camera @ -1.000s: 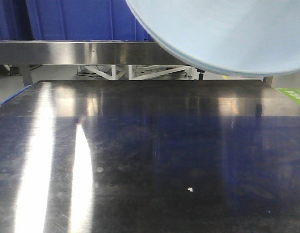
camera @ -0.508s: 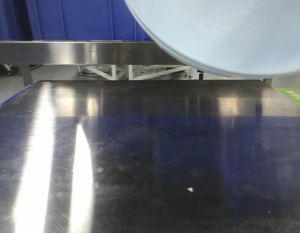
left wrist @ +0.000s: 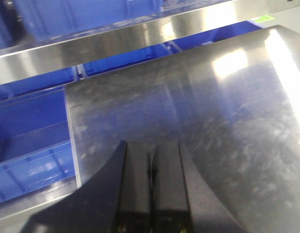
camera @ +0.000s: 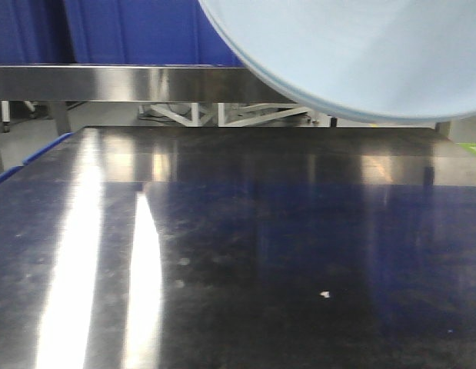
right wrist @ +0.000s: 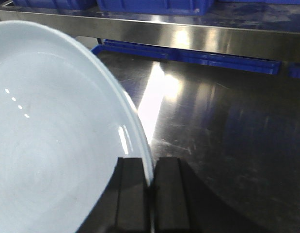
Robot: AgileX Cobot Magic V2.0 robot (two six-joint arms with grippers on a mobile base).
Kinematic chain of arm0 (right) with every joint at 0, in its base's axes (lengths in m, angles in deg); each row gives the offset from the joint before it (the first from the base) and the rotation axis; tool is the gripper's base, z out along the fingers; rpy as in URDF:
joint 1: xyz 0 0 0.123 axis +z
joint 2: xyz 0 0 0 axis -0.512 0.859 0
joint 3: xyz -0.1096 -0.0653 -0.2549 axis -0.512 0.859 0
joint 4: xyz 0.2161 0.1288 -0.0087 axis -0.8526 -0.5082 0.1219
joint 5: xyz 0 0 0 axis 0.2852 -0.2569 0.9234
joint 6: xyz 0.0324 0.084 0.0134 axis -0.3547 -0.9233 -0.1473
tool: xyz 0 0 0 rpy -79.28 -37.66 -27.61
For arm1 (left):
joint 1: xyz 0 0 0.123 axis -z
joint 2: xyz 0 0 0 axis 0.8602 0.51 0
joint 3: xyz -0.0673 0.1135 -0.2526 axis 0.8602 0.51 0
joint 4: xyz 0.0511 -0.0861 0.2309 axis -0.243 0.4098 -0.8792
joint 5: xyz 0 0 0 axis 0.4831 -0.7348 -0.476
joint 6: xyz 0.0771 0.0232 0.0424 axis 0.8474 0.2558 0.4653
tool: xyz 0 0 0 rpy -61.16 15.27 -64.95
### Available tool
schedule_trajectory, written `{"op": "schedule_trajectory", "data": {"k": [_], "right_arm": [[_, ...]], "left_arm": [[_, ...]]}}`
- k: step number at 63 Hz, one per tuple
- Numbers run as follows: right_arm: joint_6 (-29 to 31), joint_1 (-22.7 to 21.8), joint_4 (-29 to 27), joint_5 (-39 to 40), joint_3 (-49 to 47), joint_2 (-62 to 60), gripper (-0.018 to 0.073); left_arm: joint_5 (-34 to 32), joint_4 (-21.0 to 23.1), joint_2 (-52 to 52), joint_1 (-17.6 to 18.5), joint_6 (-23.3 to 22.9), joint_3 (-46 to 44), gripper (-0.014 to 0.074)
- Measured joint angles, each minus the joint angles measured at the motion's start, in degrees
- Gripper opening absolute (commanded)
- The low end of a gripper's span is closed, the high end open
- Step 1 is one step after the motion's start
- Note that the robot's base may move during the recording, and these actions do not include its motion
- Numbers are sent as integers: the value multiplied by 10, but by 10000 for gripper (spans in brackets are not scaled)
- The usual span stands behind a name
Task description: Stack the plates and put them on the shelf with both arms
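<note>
Plate held above the counter, rim clamped by the right gripper, left gripper pressed together, shelf behind the counter.

The plate, the tabletop, the shelf
We see the plate upper right, above the tabletop, before the shelf rail.

The left claw and right claw each show two flat black fingers flaring from a black base.

Reflective steel tabletop; perhaps blue crates
</note>
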Motion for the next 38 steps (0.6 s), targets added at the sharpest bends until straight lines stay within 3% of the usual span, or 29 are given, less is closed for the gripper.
{"op": "schedule_trajectory", "data": {"k": [38], "right_arm": [[0, 0, 0, 0, 0, 0, 56]], "left_arm": [[-1, 0, 0, 0, 0, 0, 84]]}}
